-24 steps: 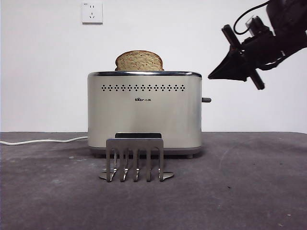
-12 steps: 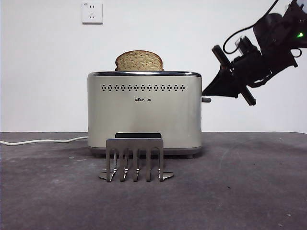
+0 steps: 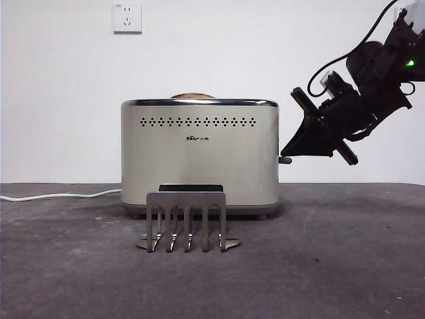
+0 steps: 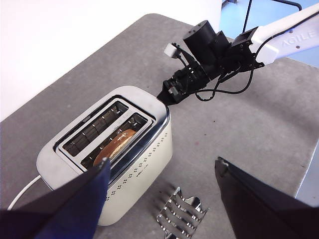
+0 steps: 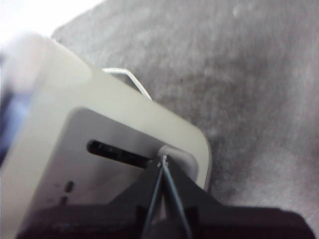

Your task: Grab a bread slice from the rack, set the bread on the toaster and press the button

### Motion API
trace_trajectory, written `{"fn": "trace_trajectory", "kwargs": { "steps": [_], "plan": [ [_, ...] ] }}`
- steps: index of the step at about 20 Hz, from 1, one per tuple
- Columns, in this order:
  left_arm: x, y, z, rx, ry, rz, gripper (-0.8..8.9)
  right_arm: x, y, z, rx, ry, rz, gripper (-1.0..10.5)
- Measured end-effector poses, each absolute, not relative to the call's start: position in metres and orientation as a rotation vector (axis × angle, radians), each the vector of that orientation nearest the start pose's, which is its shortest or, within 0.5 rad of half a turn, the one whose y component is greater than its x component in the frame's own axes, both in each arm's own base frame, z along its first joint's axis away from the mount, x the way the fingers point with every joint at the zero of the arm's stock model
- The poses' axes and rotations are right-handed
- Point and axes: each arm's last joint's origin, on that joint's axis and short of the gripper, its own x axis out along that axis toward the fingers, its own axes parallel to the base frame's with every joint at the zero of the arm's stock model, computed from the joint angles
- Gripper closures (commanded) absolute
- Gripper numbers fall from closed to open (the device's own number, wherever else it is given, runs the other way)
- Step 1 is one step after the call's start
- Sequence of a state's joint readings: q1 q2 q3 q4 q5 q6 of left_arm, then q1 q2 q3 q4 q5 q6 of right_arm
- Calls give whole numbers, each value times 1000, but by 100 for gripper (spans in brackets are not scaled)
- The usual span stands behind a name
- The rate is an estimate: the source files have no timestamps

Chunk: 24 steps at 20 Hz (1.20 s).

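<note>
Right pincer [image 3: 287,151] was clenched, its tip on the lever [image 5: 172,152] at the toaster's [image 3: 199,159] end face, low in the slot. The slice of bread [image 4: 115,145] sat sunk in the toaster's slot nearest the hole row, only its domed crust showing above the chrome rim. Judged light, soft and crumbly; best gripped gently across the crust, not the crumb. Left pincer [image 4: 159,186] was released, held above the toaster, gripping nothing. The rack [image 3: 187,220] stood bare on the desk [image 3: 345,266] just before the toaster. The toaster's small dark logo was unreadable; the white arm [image 4: 284,37] read "AGILE".
</note>
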<state>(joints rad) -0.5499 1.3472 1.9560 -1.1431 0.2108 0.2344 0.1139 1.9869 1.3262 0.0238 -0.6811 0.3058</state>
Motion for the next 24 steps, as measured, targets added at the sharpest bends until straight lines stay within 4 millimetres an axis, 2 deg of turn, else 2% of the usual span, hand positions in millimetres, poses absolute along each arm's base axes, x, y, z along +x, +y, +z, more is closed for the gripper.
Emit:
{"fn": "trace_trajectory", "kwargs": {
  "steps": [6, 24],
  "plan": [
    [176, -115, 501, 311, 459, -806, 459, 424, 70, 187, 385, 763, 637, 959],
    [176, -115, 500, 312, 471, -806, 459, 423, 70, 187, 370, 770, 620, 959]
  ]
}}
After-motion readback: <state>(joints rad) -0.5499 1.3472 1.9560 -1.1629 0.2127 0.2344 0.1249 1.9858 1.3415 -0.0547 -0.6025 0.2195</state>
